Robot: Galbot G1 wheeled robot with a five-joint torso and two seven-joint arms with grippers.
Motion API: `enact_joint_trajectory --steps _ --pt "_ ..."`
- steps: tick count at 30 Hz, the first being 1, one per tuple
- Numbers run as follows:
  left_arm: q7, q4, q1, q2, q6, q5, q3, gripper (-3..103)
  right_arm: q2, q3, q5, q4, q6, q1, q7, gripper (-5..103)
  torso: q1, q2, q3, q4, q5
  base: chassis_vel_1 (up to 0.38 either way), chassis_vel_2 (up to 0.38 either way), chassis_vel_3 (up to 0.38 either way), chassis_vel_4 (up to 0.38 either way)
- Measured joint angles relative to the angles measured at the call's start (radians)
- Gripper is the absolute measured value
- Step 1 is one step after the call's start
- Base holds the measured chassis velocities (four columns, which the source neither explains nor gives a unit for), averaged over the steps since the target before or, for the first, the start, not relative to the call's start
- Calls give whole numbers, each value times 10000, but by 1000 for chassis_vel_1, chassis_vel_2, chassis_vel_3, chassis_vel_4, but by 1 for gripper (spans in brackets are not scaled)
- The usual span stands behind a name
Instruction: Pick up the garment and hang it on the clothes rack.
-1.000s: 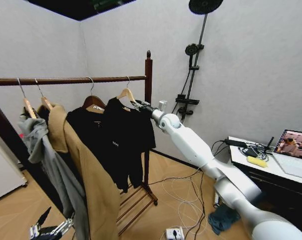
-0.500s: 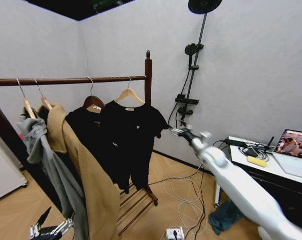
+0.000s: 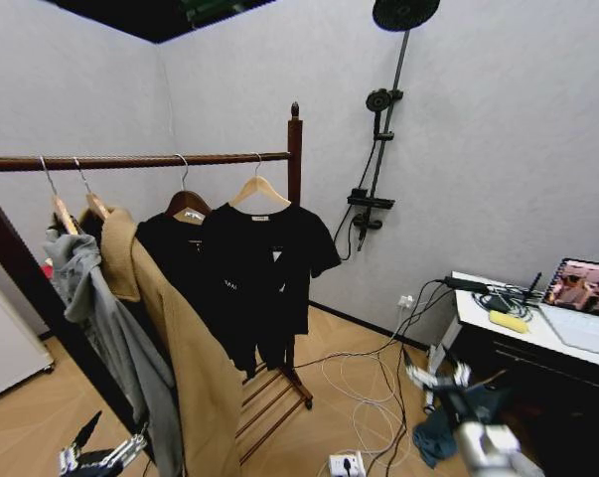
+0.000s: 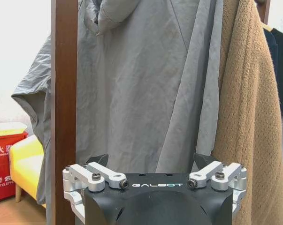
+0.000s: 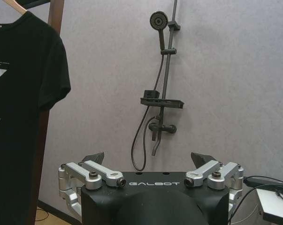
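The garment (image 3: 264, 268), a black T-shirt on a light wooden hanger (image 3: 259, 189), hangs from the rod of the clothes rack (image 3: 130, 159), next to the rack's right end post (image 3: 295, 149). Nothing holds it. My right gripper (image 3: 440, 376) is low at the right, far from the rack and open with nothing in it. In the right wrist view the right gripper (image 5: 148, 158) faces the wall, with the garment (image 5: 19, 93) at one side. My left gripper (image 3: 100, 455) rests low at the left; the left wrist view shows the left gripper (image 4: 150, 161) open.
A grey hoodie (image 3: 100, 318), a tan coat (image 3: 180, 348) and another black top (image 3: 175, 258) hang on the same rod. A black shower stand (image 3: 378, 149) stands on the wall. Cables (image 3: 364, 397) lie on the floor. A desk (image 3: 537, 338) stands at the right.
My right arm has drawn back from the hanger, down and to the lower right. The T-shirt stays hanging on the rod and has settled flat.
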Motion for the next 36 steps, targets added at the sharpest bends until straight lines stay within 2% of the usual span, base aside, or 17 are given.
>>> enact_joint_trajectory --steps 20,29,33,35,36 --pt "0 0 0 0 0 0 0 100 -56 -137 83 -88 -76 255 -9 100 7 -4 3 -4 3 10 -8 -10 10" --pt "0 0 0 0 0 0 0 100 -64 -151 98 -98 -91 281 -18 100 1 -3 1 -2 5 172 -168 -174 170" --pt "5 0 0 0 0 0 1 100 -65 -153 102 -102 -95 285 -19 100 -5 1 -2 -10 5 222 -224 -236 208" --pt "2 0 0 0 0 0 0 100 -66 -155 104 -103 -97 284 -20 100 -6 2 -2 -7 4 183 -187 -231 190" --pt "-1 0 0 0 0 0 0 100 -66 -157 104 -103 -97 286 -23 100 -9 4 -3 3 4 92 -42 -146 190"
